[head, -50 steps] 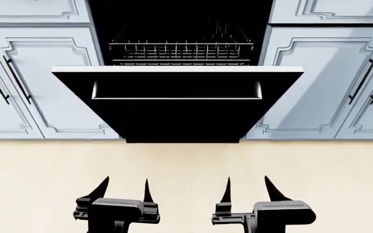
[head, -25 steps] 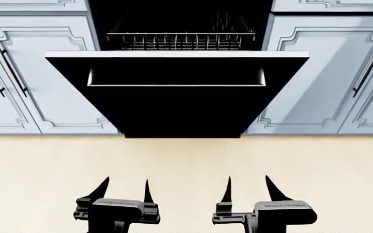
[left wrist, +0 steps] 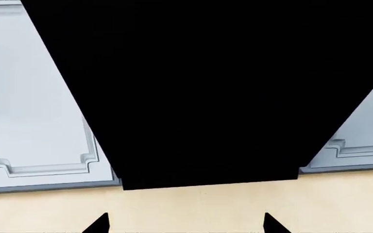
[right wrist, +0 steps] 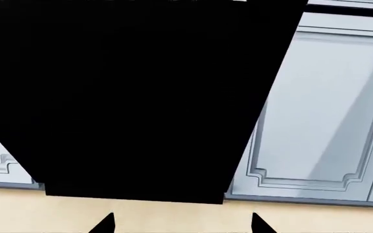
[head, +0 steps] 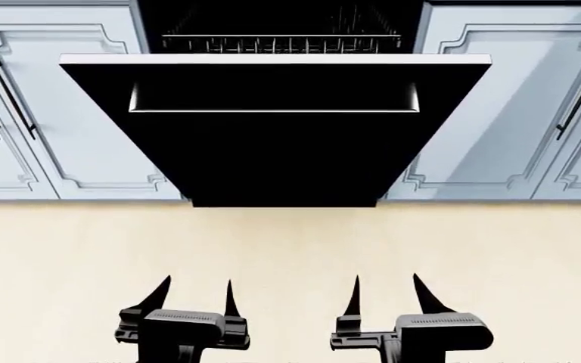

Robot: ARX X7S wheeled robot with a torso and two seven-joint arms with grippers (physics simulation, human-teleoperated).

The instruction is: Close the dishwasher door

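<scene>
Head view: the dishwasher door [head: 281, 159] hangs partly open, its pale top edge tipped out toward the robot and its lower edge hinged at the base of the cabinets. Its long axis runs side to side, as does the bar handle [head: 273, 97]. Only this view shows the handle, the wire rack [head: 281, 41] inside the dishwasher [head: 281, 19] above the door, and both grippers whole. The left gripper [head: 197, 295] and right gripper [head: 386, 295] stand over bare beige floor [head: 290, 242], well apart from the door, fingers spread and holding nothing.

Wrist views: the door [left wrist: 206, 92] [right wrist: 134, 97] fills each picture as a plain black panel narrowing to its lower edge; only the fingertips [left wrist: 99, 224] [right wrist: 105, 224] show. Light-blue cabinet doors [head: 63, 106] [left wrist: 37, 107] [right wrist: 316, 111] flank the door on both sides.
</scene>
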